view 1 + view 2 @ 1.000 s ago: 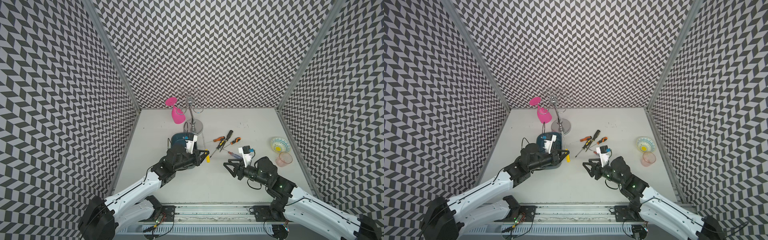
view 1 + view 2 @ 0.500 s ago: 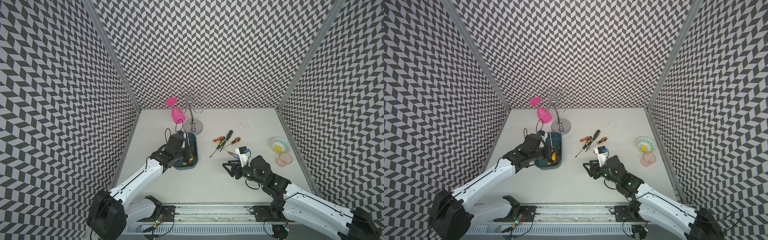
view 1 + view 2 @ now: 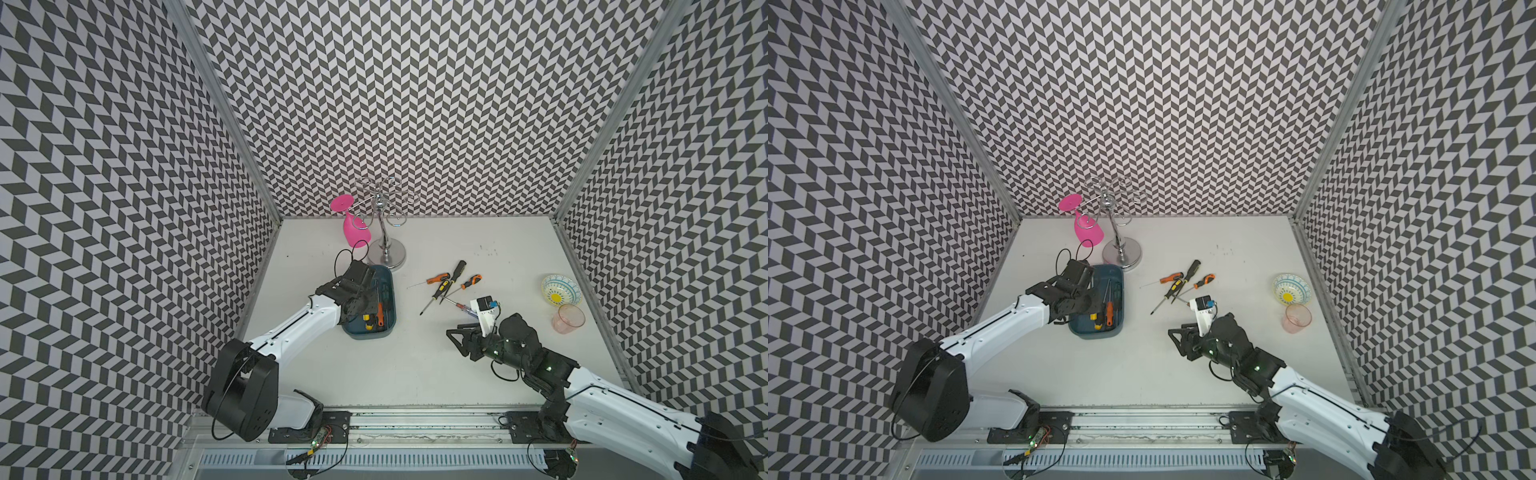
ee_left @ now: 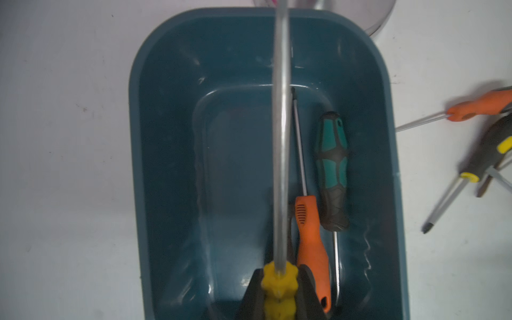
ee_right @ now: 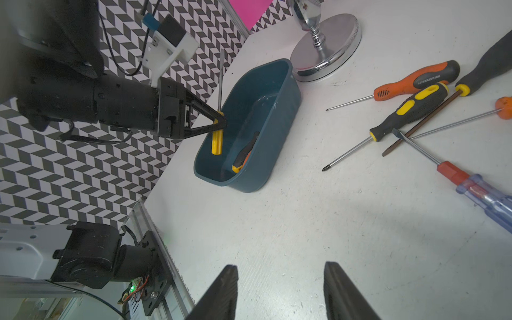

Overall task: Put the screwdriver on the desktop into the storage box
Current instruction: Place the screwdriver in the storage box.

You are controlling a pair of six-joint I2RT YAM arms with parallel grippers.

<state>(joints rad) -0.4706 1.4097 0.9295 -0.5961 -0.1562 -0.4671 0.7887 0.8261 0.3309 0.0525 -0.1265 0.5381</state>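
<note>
Left wrist view: yellow-handled screwdriver (image 4: 281,166) pinched in left tool (image 4: 280,273), over storage box (image 4: 166,138).

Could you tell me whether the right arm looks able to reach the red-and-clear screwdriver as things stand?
Probably yes. The right gripper is open and empty above bare table, and the red-and-clear screwdriver lies close by with its handle uncovered; only its shaft crosses other screwdrivers.
</note>
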